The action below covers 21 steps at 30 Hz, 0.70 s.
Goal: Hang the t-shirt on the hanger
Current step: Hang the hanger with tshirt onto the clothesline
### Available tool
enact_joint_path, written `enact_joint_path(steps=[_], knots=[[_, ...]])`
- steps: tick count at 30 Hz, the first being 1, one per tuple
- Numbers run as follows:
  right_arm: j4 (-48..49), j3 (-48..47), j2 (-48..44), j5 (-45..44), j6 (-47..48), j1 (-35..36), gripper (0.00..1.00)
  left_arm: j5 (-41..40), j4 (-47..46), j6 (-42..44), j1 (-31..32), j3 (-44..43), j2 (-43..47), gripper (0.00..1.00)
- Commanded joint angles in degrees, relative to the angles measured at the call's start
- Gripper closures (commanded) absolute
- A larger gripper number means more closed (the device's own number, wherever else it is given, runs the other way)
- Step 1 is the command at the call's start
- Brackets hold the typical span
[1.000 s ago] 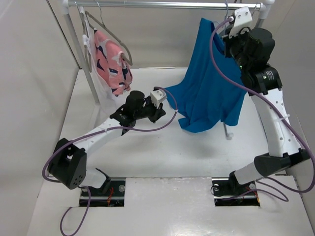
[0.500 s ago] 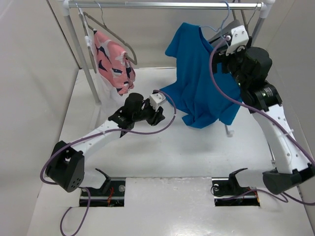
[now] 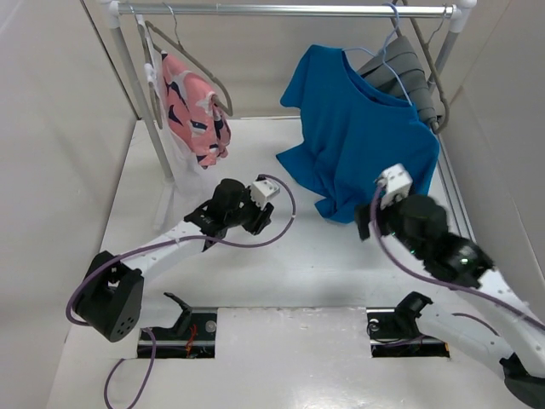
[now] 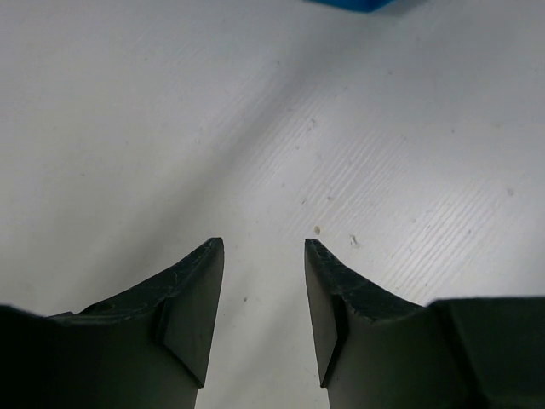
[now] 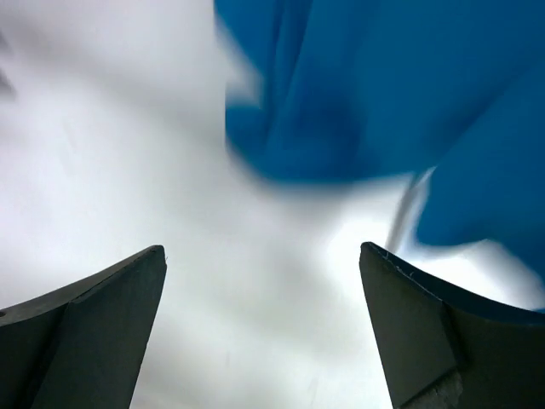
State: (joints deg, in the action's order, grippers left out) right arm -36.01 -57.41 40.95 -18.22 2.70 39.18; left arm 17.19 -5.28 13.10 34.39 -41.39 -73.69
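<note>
Cloth: t-shirt (image 3: 362, 136) is plain blue fabric, matt, hanging in soft folds. The pink garment (image 3: 194, 106) is printed cloth, also matt. The grey cloth (image 3: 410, 72) is pleated and dull.

Hardware: hanger (image 3: 391, 32) is thin wire with a smooth light-blue coating. The grey hanger (image 3: 192, 55) is thicker and looks like smooth plastic. The rail (image 3: 281, 10) is a metal tube with a pale sheen.

The surface (image 4: 383, 170) is white and matt, with fine parallel ribbing and small specks in the left wrist view.

Left end effector (image 4: 264, 247): fingers (image 4: 192, 290) dark, matt, slightly grainy, plastic-looking. Right end effector (image 5: 262, 251): same dark matt finish.

The arm shells (image 3: 162, 247) are white and black plastic with a slight gloss. The cables (image 3: 292, 204) have a smooth purple sheath.
</note>
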Motion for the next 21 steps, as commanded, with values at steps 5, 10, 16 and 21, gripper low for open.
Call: enact_joint_path(steps=[5,10,16,21], knots=[[-6.3,24.3,-10.7,5.0,-15.6,0.7,0.0,-3.1,-4.5,1.8,-0.1,5.2,2.9,0.6],[-10.4,29.2,-21.2,2.2,-17.6,0.7,0.0,-4.4,-6.6,1.2,-0.1,9.0,4.0,0.59],[-15.3,30.4,-30.0,1.6,-18.7,0.7,0.0,-7.8,-11.5,-0.1,-0.1,15.5,6.1,0.59],[-18.4,29.8,-31.2,1.6,-18.2,0.7,0.0,-9.1,-15.3,-0.6,-0.1,19.3,8.1,0.59]])
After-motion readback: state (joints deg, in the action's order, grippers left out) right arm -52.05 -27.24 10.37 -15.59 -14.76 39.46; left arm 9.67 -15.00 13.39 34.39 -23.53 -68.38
